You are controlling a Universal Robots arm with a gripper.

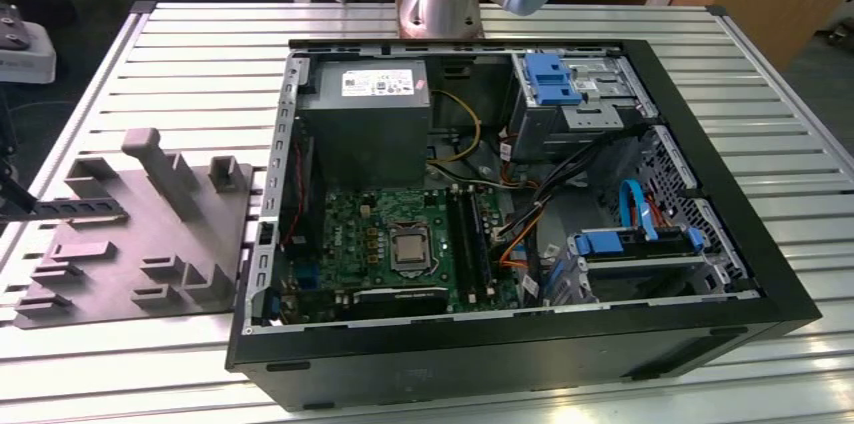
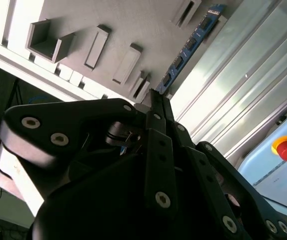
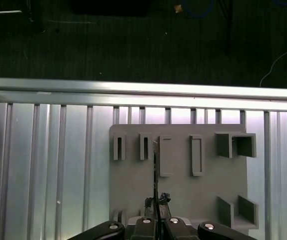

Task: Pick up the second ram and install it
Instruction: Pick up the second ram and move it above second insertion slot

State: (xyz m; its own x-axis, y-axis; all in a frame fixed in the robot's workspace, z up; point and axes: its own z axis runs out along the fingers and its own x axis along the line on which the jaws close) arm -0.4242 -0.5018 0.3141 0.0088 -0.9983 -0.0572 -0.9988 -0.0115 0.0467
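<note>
Gripper (image 2: 156, 102) jaws closed on one end of the ram (image 2: 189, 44), pinching its flat faces, likely so the strip sits edge-on for a slot; in the first wrist view the ram (image 3: 155, 170) reads as a thin line over the grey tray (image 3: 183, 195); cannot tell if it is clear of the tray's holder; tray rests on a slatted metal table (image 1: 200, 59), at the exterior view's left of the open case (image 1: 534, 369) — dark floor (image 3: 133, 45) beyond the table edge.

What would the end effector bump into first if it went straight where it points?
Probably the grey tray, right ahead of the end effector. Depth is unclear, so it may already touch it.
</note>
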